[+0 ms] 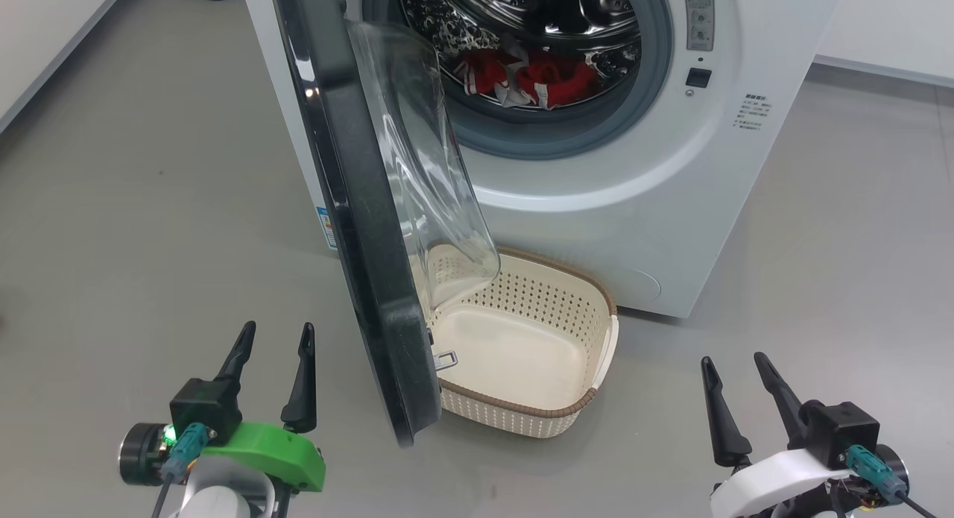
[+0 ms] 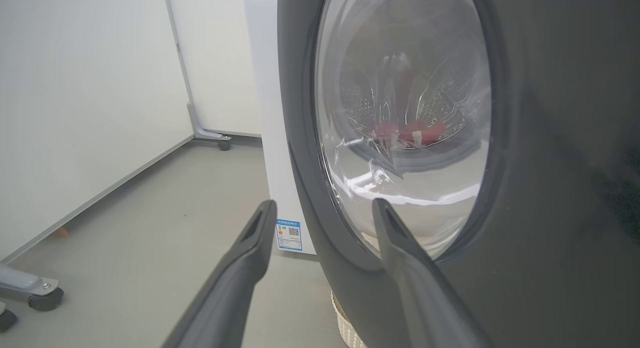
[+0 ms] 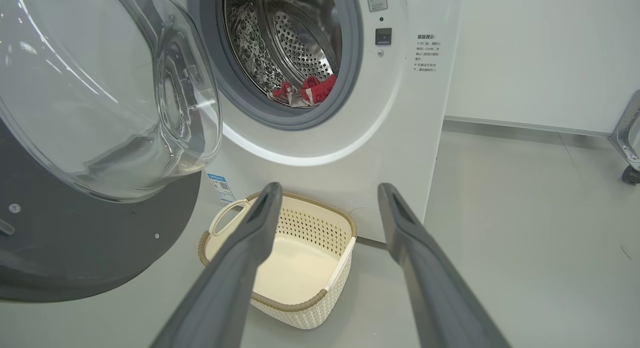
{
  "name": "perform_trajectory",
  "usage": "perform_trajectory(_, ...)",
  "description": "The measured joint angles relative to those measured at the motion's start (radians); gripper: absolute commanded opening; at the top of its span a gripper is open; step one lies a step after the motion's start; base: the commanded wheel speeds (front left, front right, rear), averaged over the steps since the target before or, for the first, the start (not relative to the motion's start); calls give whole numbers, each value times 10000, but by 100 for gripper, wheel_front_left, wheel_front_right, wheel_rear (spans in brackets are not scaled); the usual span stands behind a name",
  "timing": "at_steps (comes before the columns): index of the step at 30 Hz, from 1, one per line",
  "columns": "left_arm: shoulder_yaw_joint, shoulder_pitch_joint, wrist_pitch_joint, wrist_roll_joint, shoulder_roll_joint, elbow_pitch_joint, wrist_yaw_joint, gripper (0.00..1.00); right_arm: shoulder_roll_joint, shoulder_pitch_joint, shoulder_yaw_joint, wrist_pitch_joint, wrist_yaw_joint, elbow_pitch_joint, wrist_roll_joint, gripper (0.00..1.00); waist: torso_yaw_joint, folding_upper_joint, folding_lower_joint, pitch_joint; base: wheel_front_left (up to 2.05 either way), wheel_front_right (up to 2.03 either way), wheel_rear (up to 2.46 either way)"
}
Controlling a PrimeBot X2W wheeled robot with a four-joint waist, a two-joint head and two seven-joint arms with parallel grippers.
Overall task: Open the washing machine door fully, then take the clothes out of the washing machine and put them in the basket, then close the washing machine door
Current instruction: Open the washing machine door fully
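Glossy black-rimmed door [image 1: 365, 242] edge-on between left gripper [image 1: 278, 327] and perforated cream basket [image 1: 544, 298]; right gripper [image 1: 732, 359] over open grey floor [image 1: 820, 242]; both spread, empty.

Grey floor [image 1: 112, 205] — white walls [image 2: 75, 87], castered frame [image 2: 202, 133].

Washing machine door [image 1: 350, 205] rim looks like glossy black plastic, bowl's clear glass; drum [image 1: 514, 0] is shiny perforated steel; gasket [image 1: 551, 141] matt grey rubber; basket [image 1: 507, 421] cream plastic, woven-look brown rim; clothes [image 1: 555, 78] red cloth; floor [image 1: 149, 205] smooth matt grey.

Just right of the left gripper [image 1: 278, 327], the washing machine door [image 1: 373, 279] covers one end of the basket [image 1: 536, 294]; print on the blue label sticker [image 1: 326, 227] is way too tiny to read.
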Motion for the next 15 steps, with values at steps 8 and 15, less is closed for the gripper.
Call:
perform_trajectory(8,38,2,0,2,-2,17,0,100,127,17,56,0,0,0,-182,100,23,0,0,-20,0,0,0)
perform_trajectory(15,58,13,0,2,0,56,0,100,169,117,54,0,-2,0,-268,100,-7,0,0,-78,0,0,0)
